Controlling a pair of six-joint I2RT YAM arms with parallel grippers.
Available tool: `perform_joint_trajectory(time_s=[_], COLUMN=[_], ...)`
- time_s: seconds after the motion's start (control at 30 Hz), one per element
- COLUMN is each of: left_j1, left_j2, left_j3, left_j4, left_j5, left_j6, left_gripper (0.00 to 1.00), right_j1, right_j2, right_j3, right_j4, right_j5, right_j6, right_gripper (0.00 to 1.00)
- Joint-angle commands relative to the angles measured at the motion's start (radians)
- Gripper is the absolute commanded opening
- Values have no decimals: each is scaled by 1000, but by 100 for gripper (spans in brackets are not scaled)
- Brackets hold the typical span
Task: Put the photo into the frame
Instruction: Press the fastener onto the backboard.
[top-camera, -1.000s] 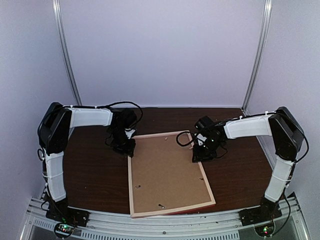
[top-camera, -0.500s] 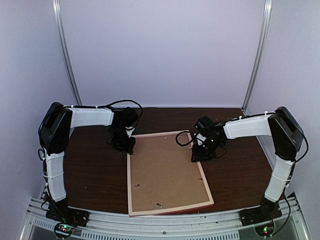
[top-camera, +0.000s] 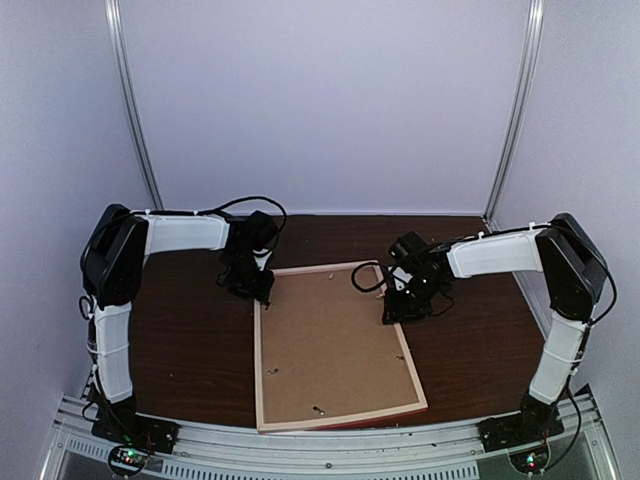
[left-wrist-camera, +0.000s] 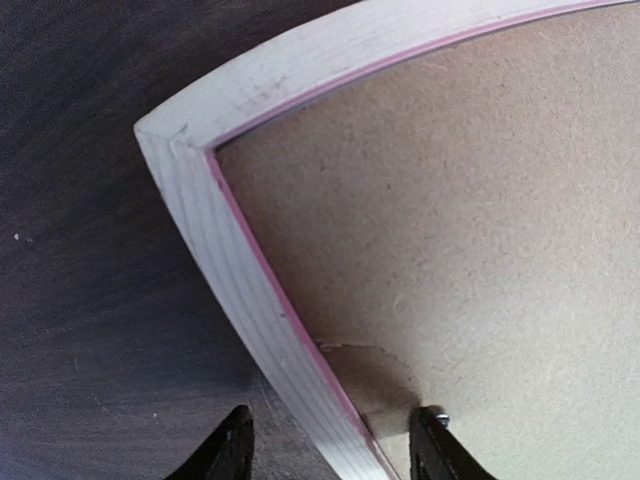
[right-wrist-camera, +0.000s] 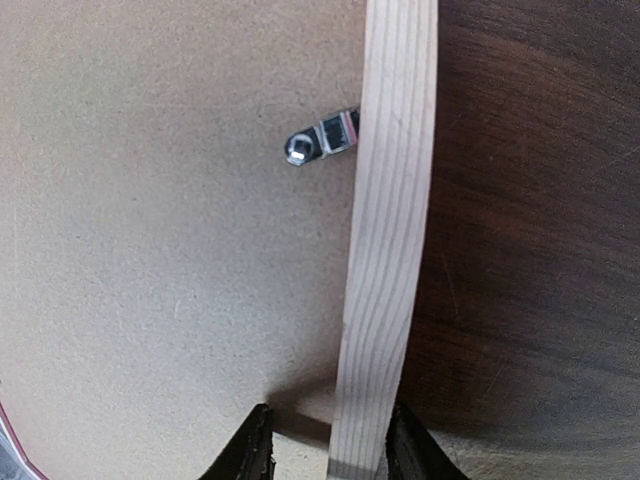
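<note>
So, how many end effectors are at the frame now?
2. The left end effector straddles the frame near its far-left corner; the right end effector straddles its right bar. None hidden.

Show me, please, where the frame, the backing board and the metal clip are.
the frame (right-wrist-camera: 380, 250): right wrist view, on its pale wooden side bar.
the backing board (top-camera: 335, 345): top external view, middle of its brown face.
the metal clip (right-wrist-camera: 322, 138): right wrist view, on the tab's middle.

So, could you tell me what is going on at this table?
Two robot arms are working on the frame, which lies face down on the table with the backing board in it. The left fingers straddle its left bar near the far corner, open; the right fingers straddle the right bar. No photo is visible in any view.
</note>
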Motion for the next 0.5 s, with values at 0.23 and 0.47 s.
perform_joint_trajectory(time_s=[0.23,0.47], left_j1=[-14,-44], left_j2=[44,17], left_j3=[-43,-87], left_j4=[61,68], left_j5=[64,64], left_j6=[-13,-37], left_gripper=[53,53], right_j1=[1,2], right_j2=[59,68], right_j3=[-36,-34], right_j4=[-1,2], right_j5=[25,21], right_j6=[-2,-2], right_gripper=[38,38])
